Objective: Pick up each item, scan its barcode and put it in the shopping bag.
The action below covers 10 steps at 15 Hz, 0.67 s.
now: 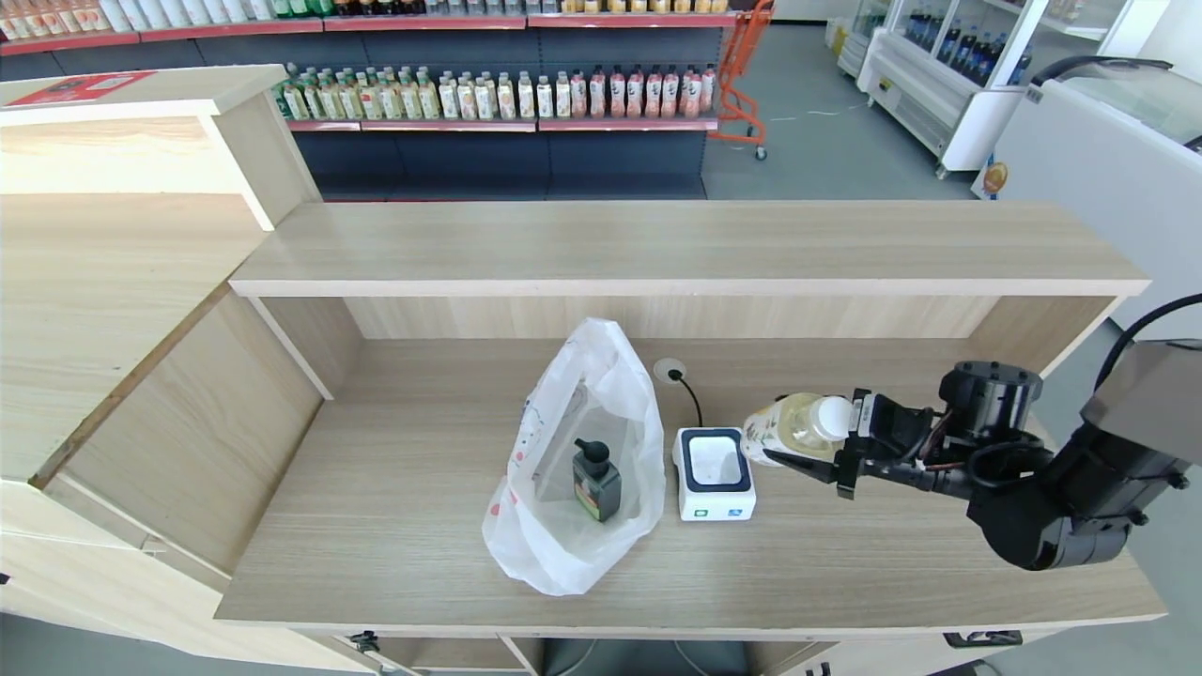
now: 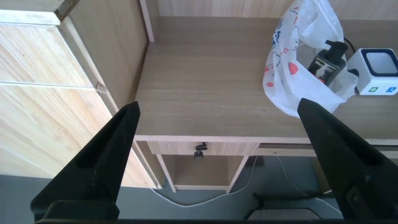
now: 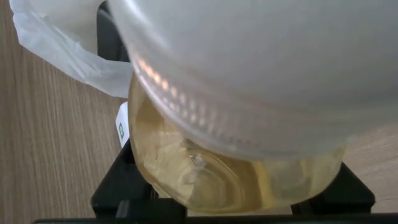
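Observation:
A white plastic shopping bag [image 1: 563,469] stands open mid-counter with a dark pump bottle [image 1: 595,481] inside. Right beside it sits a white and navy scanner [image 1: 714,472]. My right gripper [image 1: 798,443] is shut on a bottle of yellow drink [image 1: 784,422] with a white cap, held sideways just right of the scanner and slightly above it. Up close the bottle's cap [image 3: 261,74] and yellow body [image 3: 236,180] sit between dark fingers [image 3: 118,193], with the bag [image 3: 68,50] beyond. My left gripper [image 2: 217,162] hangs open off the counter's front left edge, with the bag [image 2: 298,62] and scanner [image 2: 376,71] farther off.
A black cable runs from the scanner to a grommet [image 1: 670,369] at the back. A raised ledge [image 1: 685,244] walls the counter behind, and a side panel [image 1: 188,441] closes the left. Bare counter lies left of the bag. A drawer lock [image 2: 199,149] sits under the front edge.

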Tool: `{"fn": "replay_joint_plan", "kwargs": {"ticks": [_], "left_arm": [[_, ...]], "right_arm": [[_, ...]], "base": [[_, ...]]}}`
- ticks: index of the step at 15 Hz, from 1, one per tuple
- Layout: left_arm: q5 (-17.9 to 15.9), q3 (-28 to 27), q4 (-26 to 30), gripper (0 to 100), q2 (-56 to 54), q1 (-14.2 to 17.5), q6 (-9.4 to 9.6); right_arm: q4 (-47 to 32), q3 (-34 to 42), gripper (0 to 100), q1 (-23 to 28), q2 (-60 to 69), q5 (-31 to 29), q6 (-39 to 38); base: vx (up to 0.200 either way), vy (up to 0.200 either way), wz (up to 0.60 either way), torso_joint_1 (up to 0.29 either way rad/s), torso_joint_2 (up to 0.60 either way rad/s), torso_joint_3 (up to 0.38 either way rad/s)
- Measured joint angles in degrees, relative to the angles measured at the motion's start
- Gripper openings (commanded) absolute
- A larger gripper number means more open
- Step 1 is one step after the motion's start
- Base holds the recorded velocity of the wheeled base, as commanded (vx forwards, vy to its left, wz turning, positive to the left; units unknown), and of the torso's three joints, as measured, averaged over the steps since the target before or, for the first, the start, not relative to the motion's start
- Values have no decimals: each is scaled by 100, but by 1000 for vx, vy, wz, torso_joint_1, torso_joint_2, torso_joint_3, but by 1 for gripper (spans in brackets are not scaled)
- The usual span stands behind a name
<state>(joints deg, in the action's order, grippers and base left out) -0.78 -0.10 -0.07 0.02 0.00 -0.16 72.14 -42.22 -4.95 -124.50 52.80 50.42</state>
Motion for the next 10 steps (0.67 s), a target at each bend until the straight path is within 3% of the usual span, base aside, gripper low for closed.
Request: {"fn": "replay_joint_plan", "kwargs": {"ticks": [10], "left_arm": [[-1,0,0,100,0,0,0]], "right_arm": [[294,-839,0,-373,-839,71,276]], "base": [[0,0,0,0,0,0]]}}
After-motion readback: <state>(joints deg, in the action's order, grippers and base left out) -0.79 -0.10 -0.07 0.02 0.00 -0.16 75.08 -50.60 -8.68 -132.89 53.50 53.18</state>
